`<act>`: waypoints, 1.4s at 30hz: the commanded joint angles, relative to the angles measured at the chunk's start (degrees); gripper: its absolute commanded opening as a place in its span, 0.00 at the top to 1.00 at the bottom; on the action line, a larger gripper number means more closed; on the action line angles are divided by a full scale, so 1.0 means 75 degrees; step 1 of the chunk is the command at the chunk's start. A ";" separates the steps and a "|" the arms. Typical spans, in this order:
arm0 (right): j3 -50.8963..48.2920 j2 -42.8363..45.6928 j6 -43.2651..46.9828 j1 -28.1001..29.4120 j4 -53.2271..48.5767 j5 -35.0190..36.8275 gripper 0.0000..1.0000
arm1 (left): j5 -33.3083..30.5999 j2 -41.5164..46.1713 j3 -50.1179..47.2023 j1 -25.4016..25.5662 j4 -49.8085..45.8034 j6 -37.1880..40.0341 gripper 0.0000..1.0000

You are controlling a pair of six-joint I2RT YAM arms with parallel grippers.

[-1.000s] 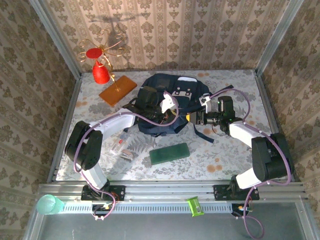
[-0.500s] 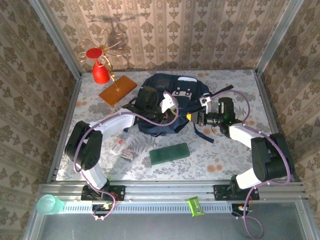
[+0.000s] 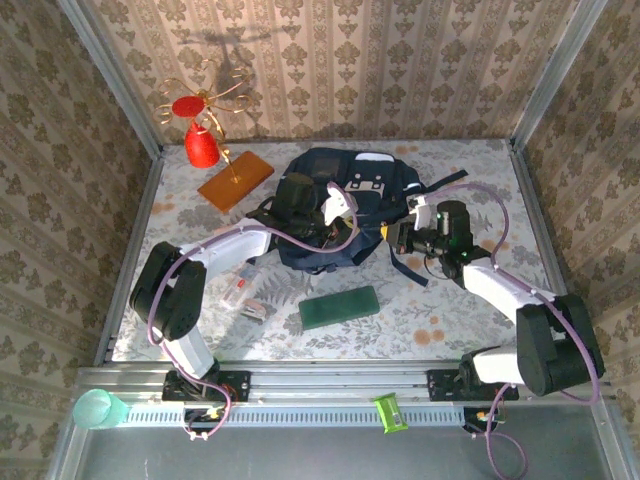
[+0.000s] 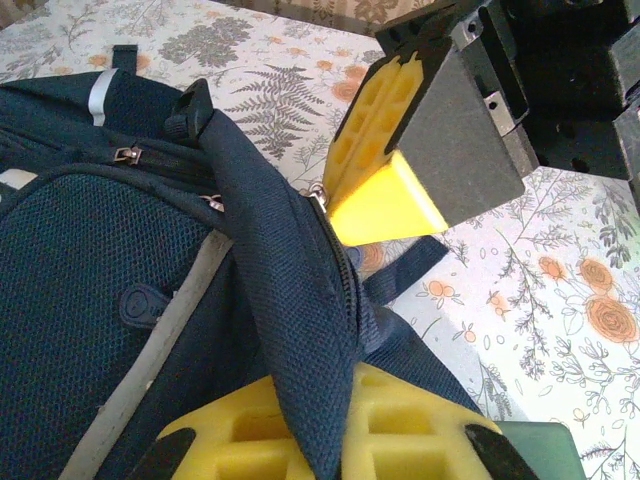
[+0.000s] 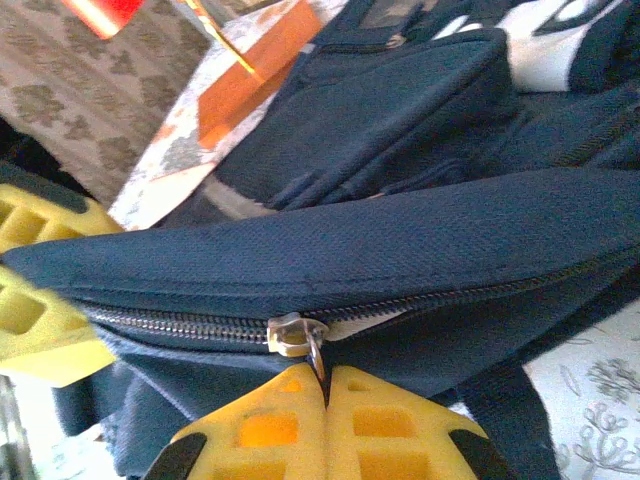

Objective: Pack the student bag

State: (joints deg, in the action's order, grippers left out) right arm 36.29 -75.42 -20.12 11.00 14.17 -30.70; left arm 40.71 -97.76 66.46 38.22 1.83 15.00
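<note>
— What's the biggest thing there?

— The table [image 3: 470, 300], covered in a cloth printed with flowers and ferns. The student bag [image 3: 345, 195] lies in the middle of it, towards the back. It is a slumped, rounded heap of dark navy fabric with a coarse weave, a mesh panel, grey trim strips and a white patch on top.

— And around it?

— A flat green rectangle [image 3: 340, 307] lies near its front edge. A flat orange board [image 3: 235, 180] sits to its back left, with a glossy red cone [image 3: 203, 148] beyond that.

— The claws?

— Both have blocky yellow fingers moulded with square recesses. The left gripper [image 4: 320, 425] is pinching a thick fold of the bag's fabric beside the zip. The right gripper [image 5: 326, 395], at the bag's front right side, has its fingers pressed flat together on the small metal zip pull [image 5: 300, 338].

— Anything changed from a second ago?

— The right gripper's fingers were apart then and have now shut. That arm's elbow has swung nearer the front right corner. The bag and the left arm lie as they did.
</note>
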 commanded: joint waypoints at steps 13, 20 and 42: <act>0.0802 -0.0230 -0.0160 -0.0209 -0.2616 0.4644 1.00 | 0.1451 0.1163 -0.0208 -0.0299 0.0655 0.0411 1.00; 0.0709 -0.0148 -0.0028 -0.0304 -0.2218 0.3683 1.00 | 0.1565 0.1320 -0.0508 -0.0478 0.1325 0.0009 1.00; 0.0867 -0.0377 0.1121 -0.0389 -0.0296 -0.2917 0.35 | 0.2087 0.1161 -0.0177 -0.0432 0.1001 0.0161 1.00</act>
State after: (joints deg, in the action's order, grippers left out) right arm 40.16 -76.25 -13.39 8.38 10.31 -45.67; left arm 50.57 -91.00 61.69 34.41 5.37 16.05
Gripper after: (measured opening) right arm 0.649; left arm 0.079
